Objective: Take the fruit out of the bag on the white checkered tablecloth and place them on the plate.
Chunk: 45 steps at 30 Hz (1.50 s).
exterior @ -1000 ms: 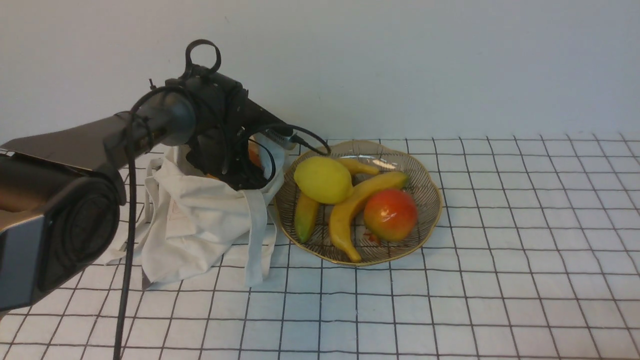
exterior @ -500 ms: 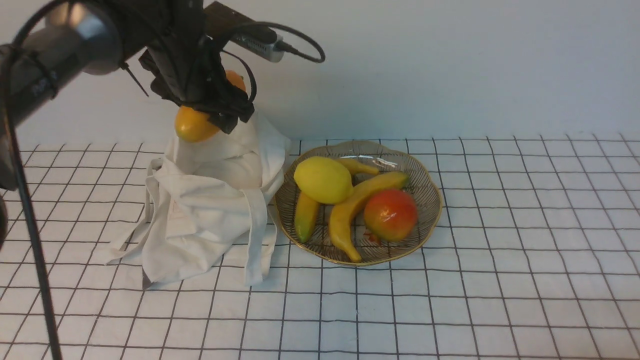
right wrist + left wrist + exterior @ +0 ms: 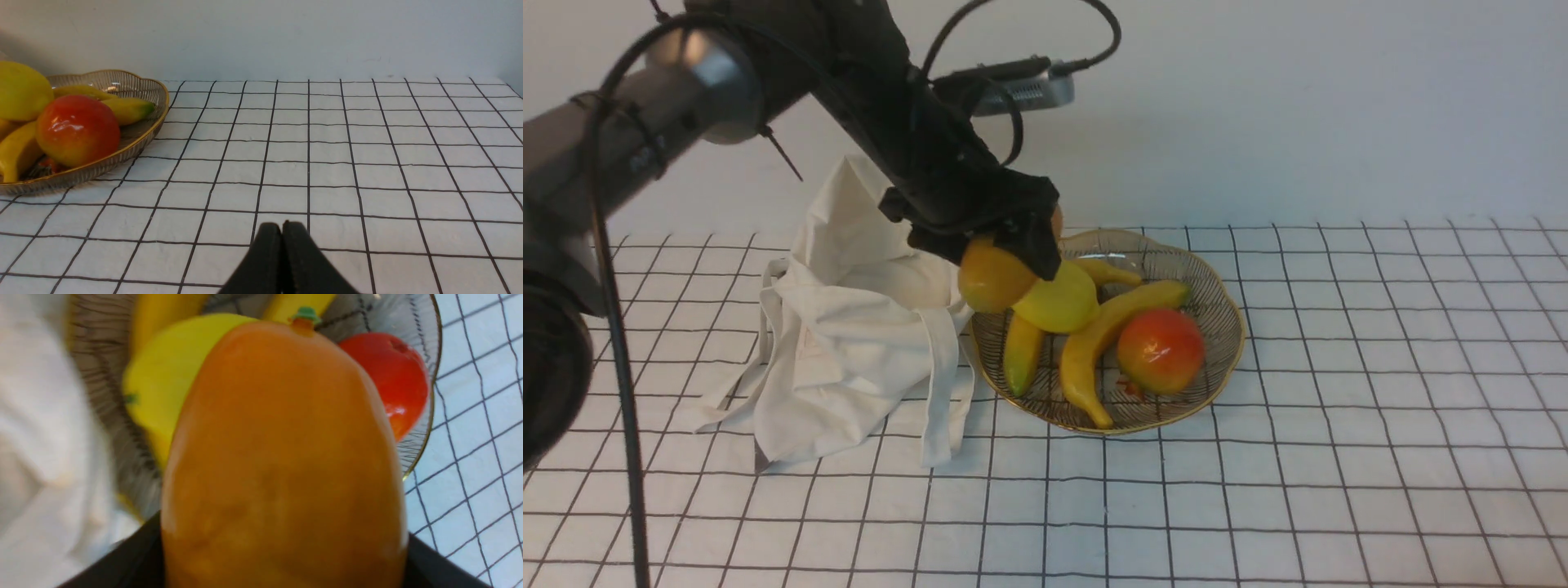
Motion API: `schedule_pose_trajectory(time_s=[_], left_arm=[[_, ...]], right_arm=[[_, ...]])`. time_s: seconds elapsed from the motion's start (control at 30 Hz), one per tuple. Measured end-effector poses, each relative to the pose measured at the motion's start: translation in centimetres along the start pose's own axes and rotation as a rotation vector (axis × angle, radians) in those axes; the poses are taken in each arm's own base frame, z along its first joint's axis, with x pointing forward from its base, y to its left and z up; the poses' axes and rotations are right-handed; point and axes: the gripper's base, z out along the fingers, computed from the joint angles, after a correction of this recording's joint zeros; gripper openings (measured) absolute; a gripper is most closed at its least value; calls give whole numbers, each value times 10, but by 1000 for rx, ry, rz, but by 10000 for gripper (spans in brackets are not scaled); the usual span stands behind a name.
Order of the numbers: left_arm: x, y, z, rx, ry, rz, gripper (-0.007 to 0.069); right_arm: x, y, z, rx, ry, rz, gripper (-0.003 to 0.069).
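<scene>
My left gripper [image 3: 1006, 255] is shut on the fruit, a glossy orange-yellow mango [image 3: 990, 279], and holds it in the air over the near-left rim of the plate [image 3: 1227, 325]. The mango [image 3: 282, 457] fills the left wrist view, with black fingers [image 3: 429, 565] on either side of it. The off-white bag [image 3: 849, 343] lies crumpled to the left of the plate on the white checkered tablecloth [image 3: 1339, 457]. My right gripper [image 3: 282, 229] is shut and empty, low over the tablecloth to the right of the plate [image 3: 137, 141].
In the plate lie a yellow lemon [image 3: 1063, 304], a red-green round fruit [image 3: 1160, 351] and bananas [image 3: 1090, 355]. The bag's flat handles [image 3: 943, 384] hang down toward the front. A grey wall stands behind the table.
My left arm has lifted the mango up out of the bag, then swung it right and down to the plate's left rim. The bag's top now stands higher.
</scene>
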Motion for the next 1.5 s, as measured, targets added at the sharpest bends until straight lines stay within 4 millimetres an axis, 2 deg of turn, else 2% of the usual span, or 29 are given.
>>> schedule_pose_trajectory(time_s=[0.03,0.07,0.13,0.33,0.47,0.53,0.6,0.83,0.9,1.03,1.13,1.2,1.23,1.3,1.37,1.4,1.43,1.5], left_arm=[[0,-2,2,0,-3,6,506],[-3,-8,16,3,-15,51,506],[-6,-18,28,0,-42,115,506],[-8,-46,43,-3,-100,224,508],[-10,-50,45,-24,-120,257,557],[-11,-50,45,-37,-132,267,633],[-11,-49,45,-41,-136,268,671],[-11,-49,45,-43,-135,264,682],[-11,-50,43,-44,-140,266,665],[-12,-58,19,-45,-176,278,486],[-9,-71,-18,-48,-225,304,258],[-3,-80,-50,-62,-257,342,113],[2,-85,-67,-75,-266,362,63],[17,-92,-103,-121,-250,405,8],[24,-93,-116,-146,-229,420,1],[35,-94,-137,-205,-213,440,-6],[36,-94,-139,-205,-214,439,-7],[49,-94,-160,-265,-238,409,-8]], right_arm=[[0,0,0,0,0,0,-16],[0,0,0,0,0,0,-16],[0,0,0,0,0,0,-16],[0,0,0,0,0,0,-16],[0,0,0,0,0,0,-16],[0,0,0,0,0,0,-16],[0,0,0,0,0,0,-16],[0,0,0,0,0,0,-16],[0,0,0,0,0,0,-16],[0,0,0,0,0,0,-16],[0,0,0,0,0,0,-16],[0,0,0,0,0,0,-16],[0,0,0,0,0,0,-16],[0,0,0,0,0,0,-16],[0,0,0,0,0,0,-16],[0,0,0,0,0,0,-16],[0,0,0,0,0,1,-16],[0,0,0,0,0,1,-16]])
